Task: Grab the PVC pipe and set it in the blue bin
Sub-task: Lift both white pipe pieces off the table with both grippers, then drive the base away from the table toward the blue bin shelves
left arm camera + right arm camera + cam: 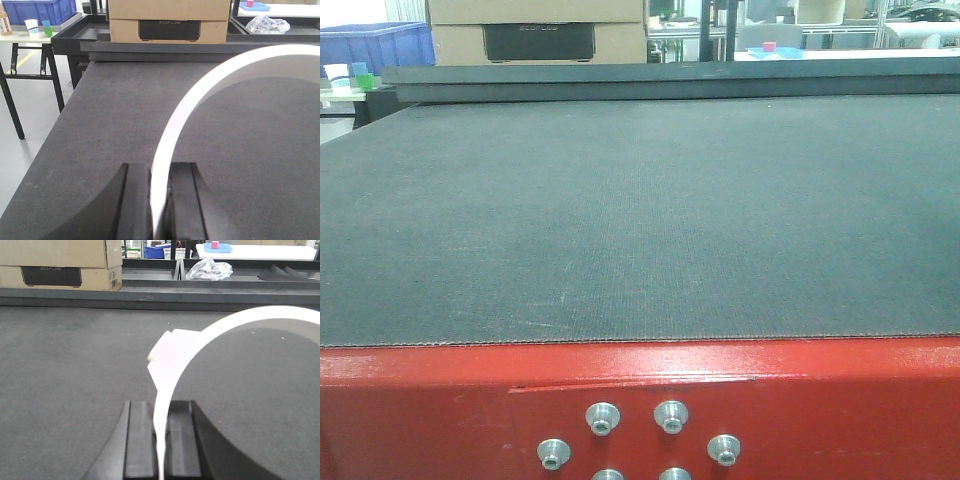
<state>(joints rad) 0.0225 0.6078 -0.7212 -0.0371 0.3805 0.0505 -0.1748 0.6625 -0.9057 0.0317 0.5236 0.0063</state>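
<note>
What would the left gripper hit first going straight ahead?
Likely the black ledge past the mat, just before the cardboard box; depth is unclear. The left gripper holds a white curved strip.

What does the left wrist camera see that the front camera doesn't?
Only the left wrist view: the left gripper shut on the white strip, a crumpled plastic bag, and the floor. Only the front view: a red frame with bolts. Both: the dark mat, the cardboard box, the blue bin and the cups.
</note>
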